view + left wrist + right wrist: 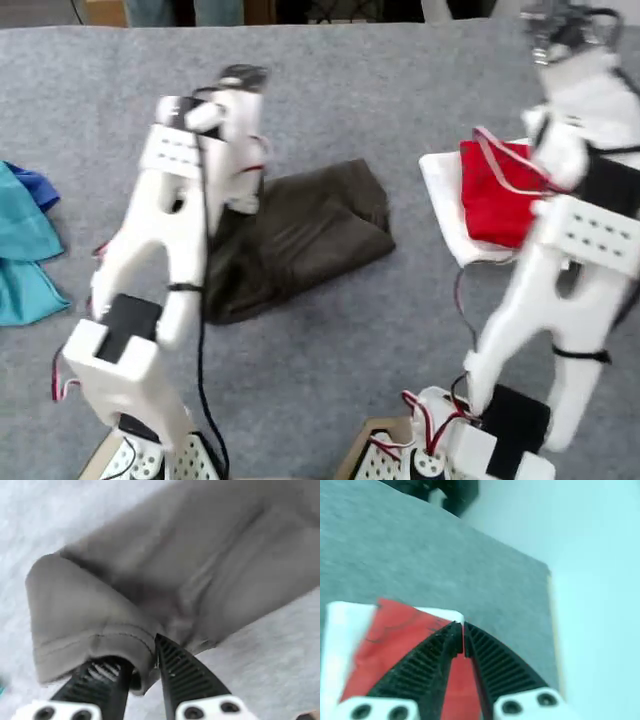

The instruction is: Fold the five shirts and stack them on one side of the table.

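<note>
A brown shirt (305, 235) lies partly folded in the middle of the grey surface (400, 90) in the high view. The left gripper (142, 662) is at its left end, raised above the table. In the left wrist view its jaws are pinched together on the shirt's stitched hem, and the cloth between them rises into a rounded fold. At the right of the high view a red shirt (490, 200) lies folded on top of a white shirt (443, 195), whose edge shows along the red one's left and lower sides. The right gripper (461, 630) hangs above this pair. Its jaws are closed tip to tip with nothing between them, and the red cloth lies below them. At the left edge of the high view a teal shirt (25, 260) lies crumpled, with a blue shirt (40, 185) touching its upper side. Both are well apart from the brown one.
</note>
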Controlling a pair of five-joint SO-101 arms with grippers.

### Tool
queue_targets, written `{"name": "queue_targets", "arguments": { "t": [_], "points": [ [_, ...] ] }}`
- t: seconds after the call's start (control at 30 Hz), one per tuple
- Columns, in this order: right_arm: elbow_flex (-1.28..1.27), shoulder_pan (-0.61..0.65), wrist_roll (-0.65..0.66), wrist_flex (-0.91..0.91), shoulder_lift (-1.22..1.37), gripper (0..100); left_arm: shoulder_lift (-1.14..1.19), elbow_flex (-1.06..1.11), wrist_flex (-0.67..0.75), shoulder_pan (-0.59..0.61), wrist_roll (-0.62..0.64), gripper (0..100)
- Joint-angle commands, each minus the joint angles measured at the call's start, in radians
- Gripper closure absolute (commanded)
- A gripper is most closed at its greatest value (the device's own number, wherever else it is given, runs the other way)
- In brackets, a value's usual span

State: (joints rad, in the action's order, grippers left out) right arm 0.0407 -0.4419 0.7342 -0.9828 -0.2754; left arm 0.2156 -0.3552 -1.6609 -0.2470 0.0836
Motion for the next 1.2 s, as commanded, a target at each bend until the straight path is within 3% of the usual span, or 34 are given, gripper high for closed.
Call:
{"name": "queue_targets", "arguments": {
  "t": [0.0, 0.1, 0.3, 0.57, 0.83, 0.9, 1.03, 1.17],
  "points": [
    [0.074, -0.060, 0.023, 0.018, -0.045, 98.4, 0.044, -0.074, 0.095, -0.104, 0.054, 97],
    [0.088, -0.087, 0.023, 0.018, -0.039, 98.4, 0.107, -0.134, 0.176, -0.171, 0.078, 97],
    [0.091, -0.114, 0.023, 0.018, -0.045, 98.4, 0.256, -0.315, 0.193, -0.282, 0.078, 97],
    [0.091, -0.112, 0.023, 0.018, -0.045, 98.4, 0.494, -0.562, 0.186, -0.305, 0.081, 97],
    [0.091, -0.106, 0.023, 0.018, -0.039, 98.4, 0.608, -0.730, 0.170, -0.303, 0.183, 97],
    [0.091, -0.106, 0.023, 0.018, -0.039, 98.4, 0.615, -0.736, 0.170, -0.300, 0.184, 93],
    [0.091, -0.104, 0.018, 0.018, -0.038, 98.4, 0.614, -0.742, 0.157, -0.285, 0.238, 74],
    [0.082, -0.011, 0.015, 0.003, -0.038, 98.4, 0.612, -0.928, 0.072, -0.225, 0.275, 74]
  ]
}}
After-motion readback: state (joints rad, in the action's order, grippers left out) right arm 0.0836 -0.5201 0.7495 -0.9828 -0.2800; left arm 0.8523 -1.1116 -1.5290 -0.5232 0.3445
